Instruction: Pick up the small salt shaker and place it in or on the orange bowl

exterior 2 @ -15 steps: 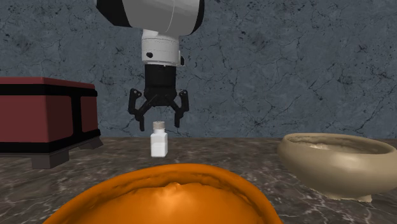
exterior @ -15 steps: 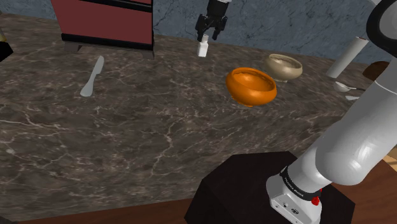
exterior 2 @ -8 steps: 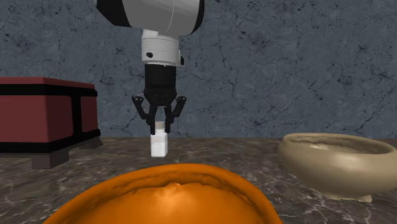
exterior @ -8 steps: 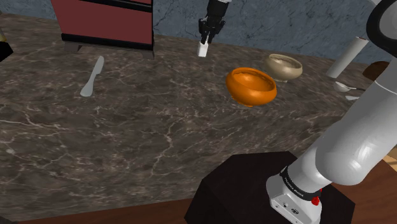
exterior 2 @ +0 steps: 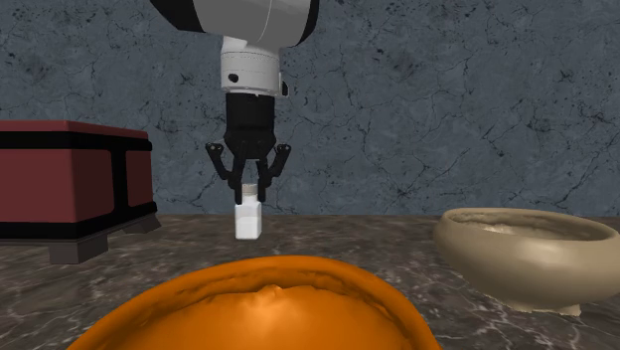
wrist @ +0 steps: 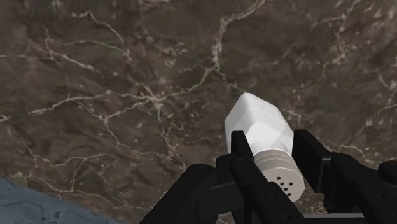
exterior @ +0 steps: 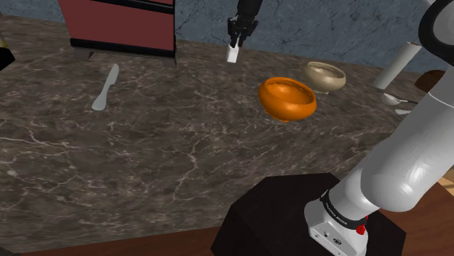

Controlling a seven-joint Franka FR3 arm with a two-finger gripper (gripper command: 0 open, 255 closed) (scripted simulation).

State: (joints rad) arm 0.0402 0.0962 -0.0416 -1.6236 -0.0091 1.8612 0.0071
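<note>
The black jaws are closed on the cap end of the small salt shaker (exterior: 233, 54), a white bottle with a perforated pale lid. In the second exterior view the salt shaker (exterior 2: 248, 220) hangs upright, its long axis vertical, lid up between the jaws and its square body pointing down at the dark marbled surface (exterior: 145, 160); whether its base touches the surface cannot be told. The wrist view looks down the salt shaker (wrist: 261, 137) from its holed cap, the body pointing away toward the surface. It sits at the far side of the surface, near the blue-grey wall (exterior 2: 447, 99). The orange bowl (exterior: 288, 100) stands nearer and toward the shoulder view's right, well apart from the shaker, with a beige bowl (exterior: 325, 76) just beyond it. A dark red box (exterior: 120, 25) stands far left, and a pale utensil (exterior: 105, 87) lies in front of it.
</note>
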